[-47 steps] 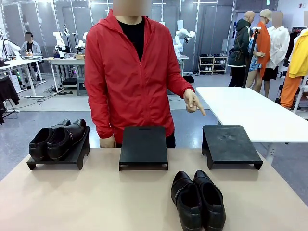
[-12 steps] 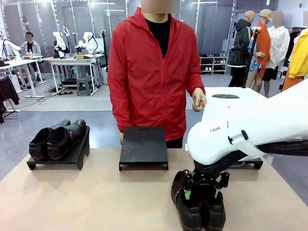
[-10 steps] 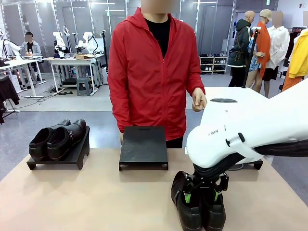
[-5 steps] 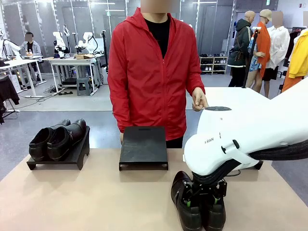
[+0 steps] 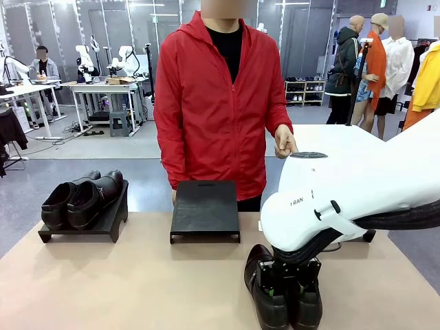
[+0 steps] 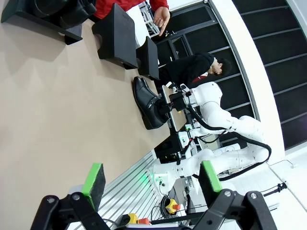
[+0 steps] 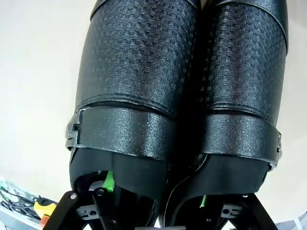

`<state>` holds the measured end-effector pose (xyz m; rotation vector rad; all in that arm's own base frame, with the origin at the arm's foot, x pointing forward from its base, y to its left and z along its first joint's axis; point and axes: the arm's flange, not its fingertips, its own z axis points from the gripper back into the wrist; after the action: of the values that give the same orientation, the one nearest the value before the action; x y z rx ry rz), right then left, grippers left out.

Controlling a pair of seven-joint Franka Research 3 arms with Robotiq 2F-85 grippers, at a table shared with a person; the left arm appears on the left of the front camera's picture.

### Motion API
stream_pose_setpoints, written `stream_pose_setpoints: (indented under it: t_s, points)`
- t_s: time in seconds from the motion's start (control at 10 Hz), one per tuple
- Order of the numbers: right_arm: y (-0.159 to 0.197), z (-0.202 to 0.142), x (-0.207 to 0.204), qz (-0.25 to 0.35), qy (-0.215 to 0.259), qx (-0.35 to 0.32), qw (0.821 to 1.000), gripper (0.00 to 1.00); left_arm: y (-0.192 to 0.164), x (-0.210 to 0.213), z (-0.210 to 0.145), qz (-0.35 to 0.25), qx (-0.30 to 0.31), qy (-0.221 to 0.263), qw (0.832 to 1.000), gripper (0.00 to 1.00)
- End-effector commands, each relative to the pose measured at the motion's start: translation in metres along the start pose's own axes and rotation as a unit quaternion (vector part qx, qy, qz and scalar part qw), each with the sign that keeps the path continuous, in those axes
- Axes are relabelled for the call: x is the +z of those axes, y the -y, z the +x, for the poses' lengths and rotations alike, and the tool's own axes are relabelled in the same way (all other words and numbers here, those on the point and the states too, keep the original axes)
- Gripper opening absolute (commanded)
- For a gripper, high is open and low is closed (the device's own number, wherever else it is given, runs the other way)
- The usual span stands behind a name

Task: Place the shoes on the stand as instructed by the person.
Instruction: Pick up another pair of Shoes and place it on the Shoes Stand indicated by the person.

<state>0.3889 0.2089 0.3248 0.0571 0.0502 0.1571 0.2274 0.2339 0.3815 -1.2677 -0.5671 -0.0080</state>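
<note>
- The right gripper [image 5: 287,282] stands over the loose pair of shoes [image 5: 271,311] by the near edge of the tabletop [image 5: 124,289], right of centre, with the white right arm [image 5: 357,192] above it.
- In the right wrist view, one finger reaches into the opening of each shoe, and the two inner walls stand between the green pads [image 7: 109,179]. The jaws are part-way apart, and whether they press on the leather cannot be told.
- The left gripper [image 6: 151,182] hangs above bare tabletop with its jaws wide apart, holding nothing.
- The second pair of shoes [image 5: 82,196] sits on the left stand [image 5: 103,223] at the far-left corner.
- The middle stand [image 5: 205,210] is bare at the centre of the far edge.
- The person [image 5: 220,103] in the red jacket stands behind the far edge, one hand [image 5: 284,143] raised at waist height with its index finger pointing toward the right stand.
</note>
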Motion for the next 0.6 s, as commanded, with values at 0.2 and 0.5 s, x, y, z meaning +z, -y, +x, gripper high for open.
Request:
stream_pose_setpoints:
  t_s: [0.2,0.5]
  points:
    - [-0.01,0.0033,-0.0053,-0.015,0.008,-0.017,1.0,0.36,0.0016,-0.0012,-0.0014,-0.009,-0.012,0.005,1.0,1.0]
    - [-0.0081,0.0024,-0.0027,-0.014,0.009,-0.021,1.0,0.0,0.0016,-0.0012,-0.0014,-0.009,-0.012,0.005,1.0,1.0]
